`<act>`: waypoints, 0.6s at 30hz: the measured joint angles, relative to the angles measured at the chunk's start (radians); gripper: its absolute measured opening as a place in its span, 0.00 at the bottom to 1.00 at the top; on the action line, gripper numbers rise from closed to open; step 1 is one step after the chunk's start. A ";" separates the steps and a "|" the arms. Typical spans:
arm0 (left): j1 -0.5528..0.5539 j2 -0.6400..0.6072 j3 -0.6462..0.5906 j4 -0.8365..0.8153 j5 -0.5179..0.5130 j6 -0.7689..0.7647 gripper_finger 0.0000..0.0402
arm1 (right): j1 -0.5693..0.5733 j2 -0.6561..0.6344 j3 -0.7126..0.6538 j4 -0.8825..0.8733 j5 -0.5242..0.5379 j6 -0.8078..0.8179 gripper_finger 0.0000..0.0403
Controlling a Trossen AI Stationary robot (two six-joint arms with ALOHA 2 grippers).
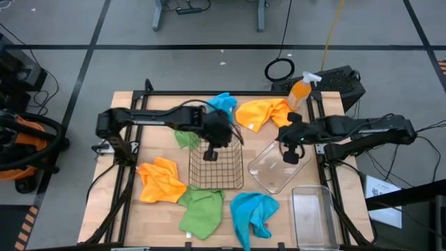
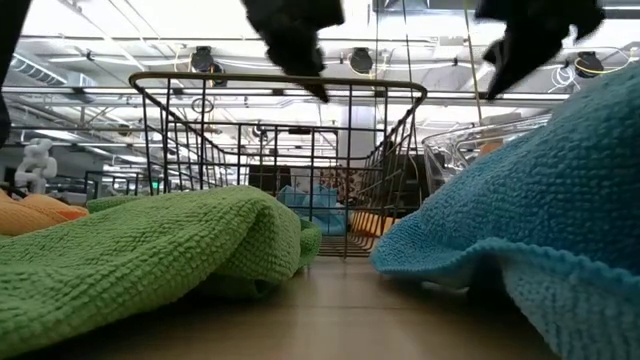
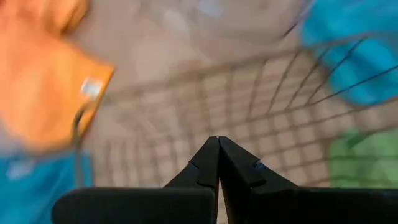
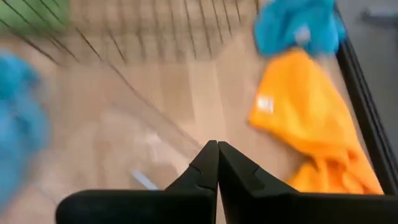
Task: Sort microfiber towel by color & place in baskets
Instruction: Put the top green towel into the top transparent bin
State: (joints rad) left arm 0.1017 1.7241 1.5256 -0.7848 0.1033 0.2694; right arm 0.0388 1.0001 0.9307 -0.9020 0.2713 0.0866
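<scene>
A copper wire-mesh basket (image 1: 217,168) stands mid-table, with a clear squarish tub (image 1: 274,167) to its right and a clear rectangular bin (image 1: 315,216) at the near right. Six towels lie on the table. Orange ones (image 1: 162,180) (image 1: 261,113) lie left and far. Green ones (image 1: 202,213) (image 1: 185,139) lie near and under the left arm. Blue ones (image 1: 254,213) (image 1: 224,103) lie near and far. My left gripper (image 1: 211,155) hangs shut and empty over the basket's far edge (image 3: 217,140). My right gripper (image 1: 291,157) hangs shut and empty above the tub (image 4: 216,144).
An orange spray bottle (image 1: 301,90) and a black box (image 1: 341,82) stand at the far right corner. Black frame rails (image 1: 125,174) run along the table's sides. In the low view the green towel (image 2: 150,250) and blue towel (image 2: 530,210) lie in front of the basket (image 2: 280,160).
</scene>
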 joint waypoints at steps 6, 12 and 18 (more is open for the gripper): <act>0.071 -0.146 -0.223 0.263 -0.047 -0.028 0.02 | -0.103 0.052 -0.094 0.126 0.035 -0.066 0.00; 0.158 -0.223 -0.355 0.280 -0.161 -0.059 0.02 | -0.145 0.065 -0.095 0.258 -0.034 -0.104 0.00; 0.241 -0.277 -0.502 0.369 -0.209 -0.121 0.02 | -0.142 0.062 -0.094 0.334 -0.068 -0.077 0.00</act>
State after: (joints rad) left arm 0.3430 1.4471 1.0232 -0.4160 -0.1055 0.1489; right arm -0.1033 1.0622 0.8368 -0.5683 0.2036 0.0098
